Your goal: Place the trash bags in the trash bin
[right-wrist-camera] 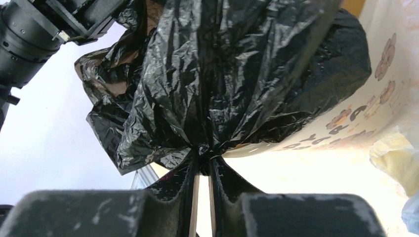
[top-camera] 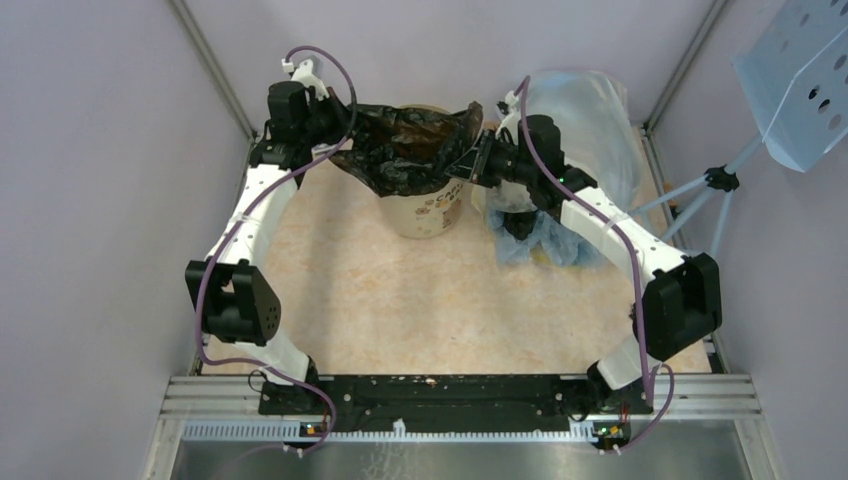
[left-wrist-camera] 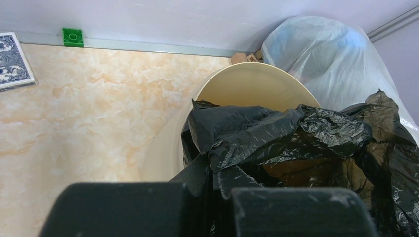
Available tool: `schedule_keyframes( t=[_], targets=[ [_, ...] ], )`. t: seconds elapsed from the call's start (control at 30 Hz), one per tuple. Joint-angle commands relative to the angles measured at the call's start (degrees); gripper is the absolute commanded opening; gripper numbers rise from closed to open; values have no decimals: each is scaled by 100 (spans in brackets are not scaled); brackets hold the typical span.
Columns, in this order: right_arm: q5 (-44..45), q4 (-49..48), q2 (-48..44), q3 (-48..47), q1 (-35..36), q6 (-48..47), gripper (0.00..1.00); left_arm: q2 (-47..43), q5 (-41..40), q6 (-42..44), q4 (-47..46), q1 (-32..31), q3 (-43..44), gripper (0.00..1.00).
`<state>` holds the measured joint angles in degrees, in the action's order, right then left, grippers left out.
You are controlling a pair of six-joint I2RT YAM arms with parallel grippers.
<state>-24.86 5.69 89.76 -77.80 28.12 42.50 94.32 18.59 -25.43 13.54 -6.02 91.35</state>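
A black trash bag (top-camera: 410,145) is stretched over the mouth of the cream trash bin (top-camera: 425,212), which stands at the back middle of the table. My left gripper (top-camera: 338,128) is shut on the bag's left edge, beside the bin's left rim; the bag (left-wrist-camera: 276,143) and the bin's rim (left-wrist-camera: 237,81) show in the left wrist view. My right gripper (top-camera: 468,162) is shut on the bag's right edge at the bin's right side; in the right wrist view the fingertips pinch a bunched fold of bag (right-wrist-camera: 217,89) next to the bin's lettered wall (right-wrist-camera: 356,123).
A large translucent whitish sack (top-camera: 585,120) stands to the right of the bin, also in the left wrist view (left-wrist-camera: 321,59). A blue crumpled bag (top-camera: 545,240) lies under the right arm. A card deck (left-wrist-camera: 12,59) and a green brick (left-wrist-camera: 72,37) lie by the back wall.
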Motion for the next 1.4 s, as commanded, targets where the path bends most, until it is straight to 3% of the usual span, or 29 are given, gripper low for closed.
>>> schedule_keyframes(
  t=[0.0, 0.1, 0.2, 0.5, 0.63, 1.0, 1.37],
  targets=[
    [139, 142, -187, -399, 54, -25, 10, -241, 8, -5, -292, 35, 54, 0],
    [148, 422, -225, -609, 46, -93, 9, -223, -29, 1, -261, 40, 140, 0],
    [197, 579, -224, -825, 53, -150, 0, -210, -175, 4, -154, 48, 275, 0],
    [303, 1591, 1030, -2483, 87, -376, 0, -249, 105, -60, -269, 78, 362, 0],
    [1131, 2772, 1815, -3636, 343, -685, 0, -190, 352, -296, -398, 18, 110, 0],
    [1347, 3103, 2970, -4526, 523, -813, 0, 82, 17, -30, -358, -645, 284, 0],
    [1423, 3086, 1754, -4197, 371, -1001, 0, 942, -163, -8, -342, -973, 945, 0]
  ],
)
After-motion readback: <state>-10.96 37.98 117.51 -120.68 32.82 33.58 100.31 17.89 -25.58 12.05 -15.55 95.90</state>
